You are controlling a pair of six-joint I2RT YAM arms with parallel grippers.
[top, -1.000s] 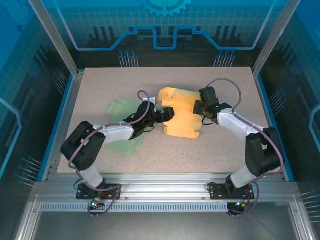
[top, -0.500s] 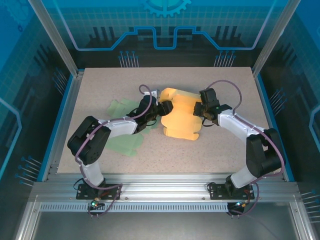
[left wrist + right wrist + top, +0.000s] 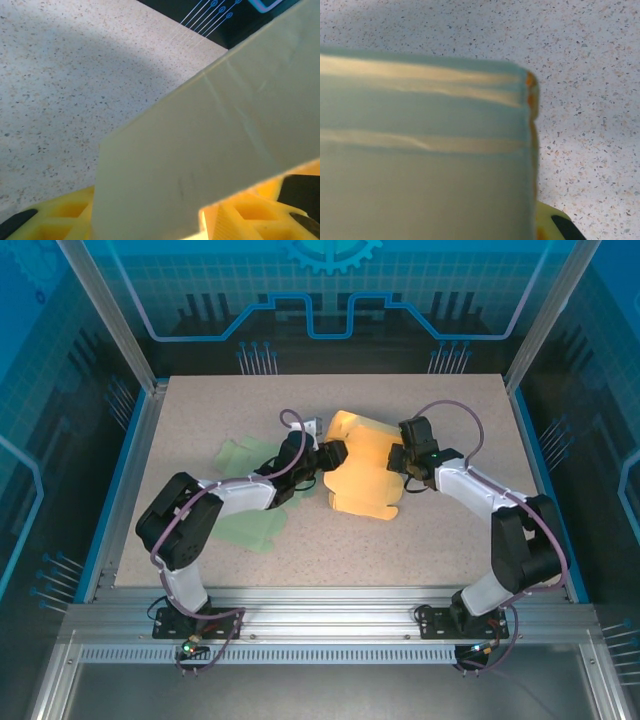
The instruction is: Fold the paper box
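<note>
1. Orange paper box (image 3: 362, 480) sat at the middle of the table (image 3: 450, 535); seemingly half formed.
2. Right gripper (image 3: 398, 459) was clenched on its right wall, likely anchoring it.
3. Left gripper (image 3: 335, 453) straddled the left flap, probably for folding; pinched or not, I could not tell.

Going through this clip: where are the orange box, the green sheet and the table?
orange box (image 3: 365, 480), top view, middle of its flat panel.
green sheet (image 3: 250, 531), top view, near lobe below the left arm.
table (image 3: 450, 535), top view, bare speckled surface.
</note>
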